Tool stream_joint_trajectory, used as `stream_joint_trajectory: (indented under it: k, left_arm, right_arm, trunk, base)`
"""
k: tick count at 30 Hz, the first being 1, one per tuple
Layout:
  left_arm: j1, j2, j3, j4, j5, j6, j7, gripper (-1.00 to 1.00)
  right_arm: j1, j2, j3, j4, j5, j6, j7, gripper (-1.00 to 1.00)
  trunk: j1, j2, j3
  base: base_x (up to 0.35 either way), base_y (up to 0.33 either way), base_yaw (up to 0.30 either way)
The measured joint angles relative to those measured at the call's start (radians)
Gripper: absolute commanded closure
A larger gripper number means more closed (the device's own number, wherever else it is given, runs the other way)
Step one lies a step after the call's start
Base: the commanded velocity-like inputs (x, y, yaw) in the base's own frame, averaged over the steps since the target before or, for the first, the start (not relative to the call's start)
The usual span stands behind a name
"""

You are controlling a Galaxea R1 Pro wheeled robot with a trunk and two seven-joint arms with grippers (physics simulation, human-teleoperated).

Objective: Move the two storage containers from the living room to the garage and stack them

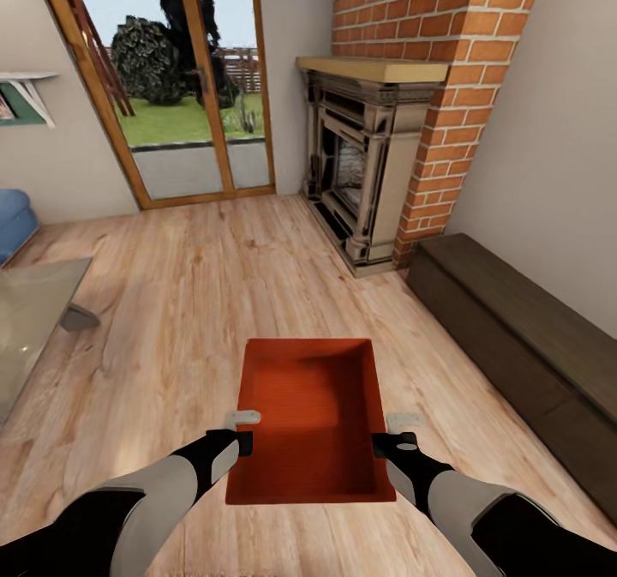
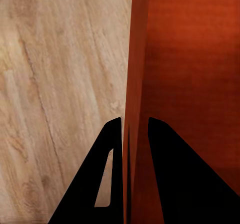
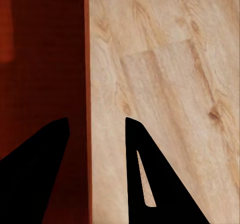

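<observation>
Left end effector pinches the left wall of the orange-red storage container; the right end effector straddles its right wall, fingers apart. Both hold it above the living room's wood-plank floor.

So I count one orange bin, my two grippers, left and right, one fireplace upper middle, one dark cabinet at right, one glass table at left.
</observation>
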Motion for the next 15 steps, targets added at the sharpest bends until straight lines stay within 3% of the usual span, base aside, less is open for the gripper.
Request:
stream_joint_trajectory:
  k: [15]
  left_arm:
    - [0.000, 0.000, -0.001, 0.000, 0.000, 0.000, 0.000, 1.00]
  right_arm:
    - [0.000, 0.000, 0.000, 0.000, 0.000, 0.000, 0.000, 1.00]
  trunk:
    - [0.000, 0.000, 0.000]
  base:
    - [0.000, 0.000, 0.300]
